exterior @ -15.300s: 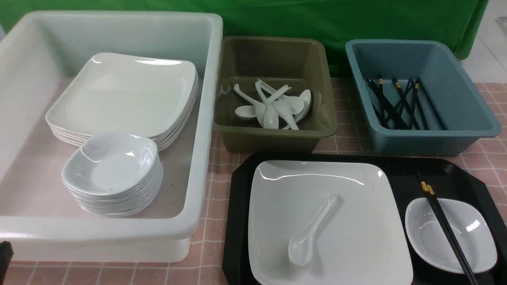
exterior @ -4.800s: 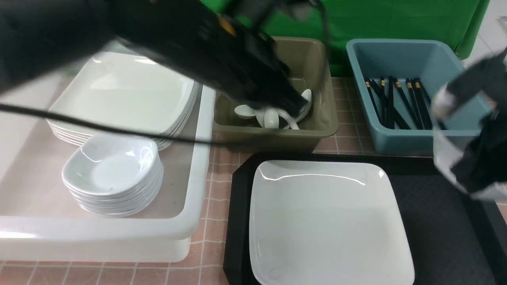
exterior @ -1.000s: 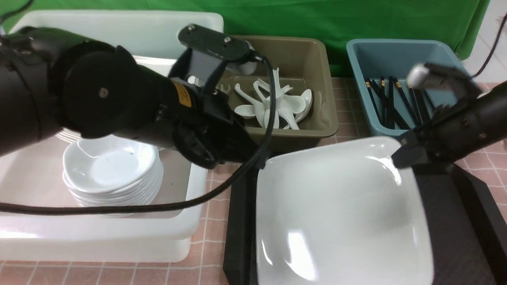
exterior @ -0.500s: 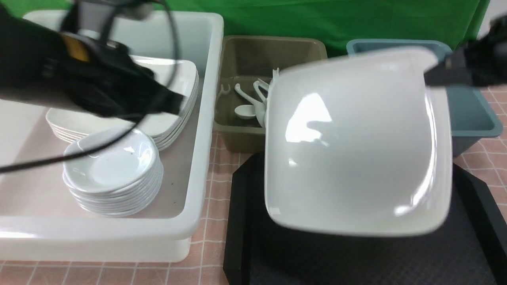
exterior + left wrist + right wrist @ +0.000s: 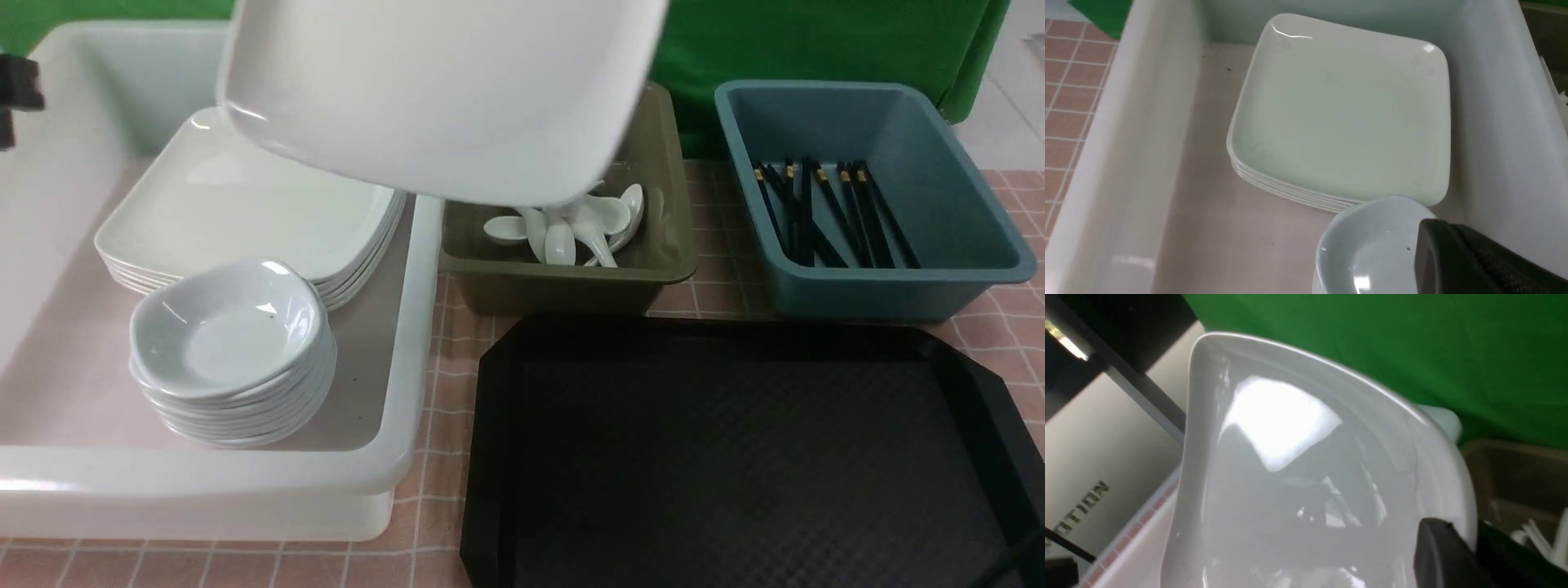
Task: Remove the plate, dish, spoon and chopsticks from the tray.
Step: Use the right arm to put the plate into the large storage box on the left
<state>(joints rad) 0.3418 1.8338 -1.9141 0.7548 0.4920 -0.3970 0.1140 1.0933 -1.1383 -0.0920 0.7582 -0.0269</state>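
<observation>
Plate first — in the front view the big white one hangs high in the air, tipped. It hides the back of the white tub and of the olive tub. It is well apart from the black tray, which lies low and close on the pink checked table. The tray's bumpy floor shows from rim to rim. In the white tub sits a stack of big plates, with a pile of small dishes just in front, touching it. White spoons lie in a heap in the olive tub. Black chopsticks lie in the blue tub.

The left wrist view looks down into the white tub. The left gripper is closed up tight and holds nothing. It hangs high up, well clear of the small dishes. The stack of big plates lies beyond.

In the right wrist view the plate fills most of the picture — the right gripper pinches its rim. Green cloth hangs behind, and a part of the olive tub shows beside the plate.
</observation>
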